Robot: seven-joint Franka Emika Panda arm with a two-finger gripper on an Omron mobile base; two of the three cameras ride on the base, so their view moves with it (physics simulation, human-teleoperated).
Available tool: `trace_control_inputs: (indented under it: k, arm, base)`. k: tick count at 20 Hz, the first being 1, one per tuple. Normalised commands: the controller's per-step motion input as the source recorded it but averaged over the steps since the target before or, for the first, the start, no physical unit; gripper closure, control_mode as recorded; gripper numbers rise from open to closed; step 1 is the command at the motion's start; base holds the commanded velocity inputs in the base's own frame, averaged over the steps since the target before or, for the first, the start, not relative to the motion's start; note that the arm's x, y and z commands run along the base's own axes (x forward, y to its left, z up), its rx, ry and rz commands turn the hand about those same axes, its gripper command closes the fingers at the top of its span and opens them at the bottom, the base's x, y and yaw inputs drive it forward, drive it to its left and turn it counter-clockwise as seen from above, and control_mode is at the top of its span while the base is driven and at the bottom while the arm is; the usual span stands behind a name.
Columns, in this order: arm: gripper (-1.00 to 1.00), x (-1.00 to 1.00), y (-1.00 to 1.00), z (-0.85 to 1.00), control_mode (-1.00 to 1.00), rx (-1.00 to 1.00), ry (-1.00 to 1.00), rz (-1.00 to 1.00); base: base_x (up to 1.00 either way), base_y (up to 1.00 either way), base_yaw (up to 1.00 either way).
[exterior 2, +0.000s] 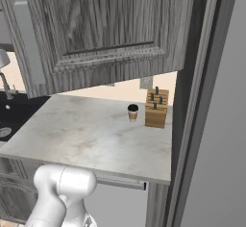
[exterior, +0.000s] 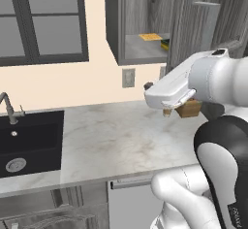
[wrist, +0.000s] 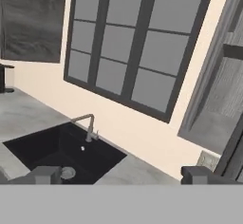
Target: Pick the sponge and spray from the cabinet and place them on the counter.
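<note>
**Hand open above the bench, cabinet items not yet picked**

No legible writing, apart from blurred lettering on the forearm. Raised over the bench [exterior: 121, 140], hand [wrist: 121, 175] released, grasping nothing. Farther back, in the open cabinet [exterior: 112, 24]: sponge [exterior: 165, 44] on the shelf.

The white arm rises from its base below the surface's [exterior: 111, 140] front edge, elbow bent, its forearm stretched level above that surface. The pincer [wrist: 121, 175] stands wide apart, holding nothing, well above the surface.
</note>
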Motion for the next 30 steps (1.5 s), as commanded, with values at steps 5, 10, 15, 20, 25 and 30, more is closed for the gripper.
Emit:
trace_control_inputs:
  k: [5,10,15,20,25,30]
  arm:
    - [-1.0,0.09,0.17,0.03,-1.0,-0.25,0.1,0.01]
    - [-1.0,0.11,0.09,0.0,-1.0,-0.25,0.12,-0.01]
    - [-1.0,0.06,0.03,0.02,-1.0,-0.23,0.1,-0.03]
    - [-1.0,0.0,0.0,0.01,-1.0,-0.22,0.07,-0.04]
    - [-1.0,0.01,0.0,0.0,-1.0,-0.22,0.07,-0.04]
    - [-1.0,0.02,0.0,0.01,-1.0,-0.21,0.07,-0.03]
  base:
    - [0.0,0.0,0.0]
    - [0.0,0.0,0.0]
    - [0.0,0.0,0.0]
    - [0.0,0.0,0.0]
    - [0.0,0.0,0.0]
    - [0.0,0.0,0.0]
